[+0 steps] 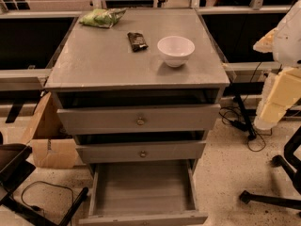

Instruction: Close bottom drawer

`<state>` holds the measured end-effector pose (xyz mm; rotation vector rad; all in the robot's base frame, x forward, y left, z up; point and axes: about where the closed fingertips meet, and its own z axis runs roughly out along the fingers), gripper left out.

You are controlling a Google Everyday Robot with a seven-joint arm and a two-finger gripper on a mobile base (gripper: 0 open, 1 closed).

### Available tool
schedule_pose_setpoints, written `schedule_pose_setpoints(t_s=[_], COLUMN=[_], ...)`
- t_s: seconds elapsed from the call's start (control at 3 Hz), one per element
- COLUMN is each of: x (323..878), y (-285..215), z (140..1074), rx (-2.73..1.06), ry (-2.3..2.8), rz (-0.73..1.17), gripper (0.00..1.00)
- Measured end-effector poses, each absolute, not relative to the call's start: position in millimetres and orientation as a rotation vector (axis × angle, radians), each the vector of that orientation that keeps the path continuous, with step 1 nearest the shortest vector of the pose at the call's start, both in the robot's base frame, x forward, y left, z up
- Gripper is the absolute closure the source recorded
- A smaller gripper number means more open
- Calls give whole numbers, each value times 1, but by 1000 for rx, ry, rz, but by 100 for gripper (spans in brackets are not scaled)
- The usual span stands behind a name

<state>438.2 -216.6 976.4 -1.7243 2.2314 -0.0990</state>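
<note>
I see a pale speckled floor [225,173]. A cardboard box [49,147] stands at left, with a dark chair [14,168] near it. Black cables [230,113] lie at right, near a black chair base [277,199]. Metal rails [244,9] and dark panels [28,41] run behind. Lighting: warm.

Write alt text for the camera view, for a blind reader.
The bottom drawer of a grey cabinet stands pulled far out and empty. The gripper hangs at the right edge, clear of it. A white bowl, a green bag and a dark packet sit on top.
</note>
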Motion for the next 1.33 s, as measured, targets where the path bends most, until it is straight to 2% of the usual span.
schedule_pose_setpoints(t_s=[0.67, 1.33], x=[429, 413], y=[-217, -247], z=[941, 813], rx=[-1723, -1761], ry=[2194, 2194], rz=[-87, -174], gripper=[0, 0])
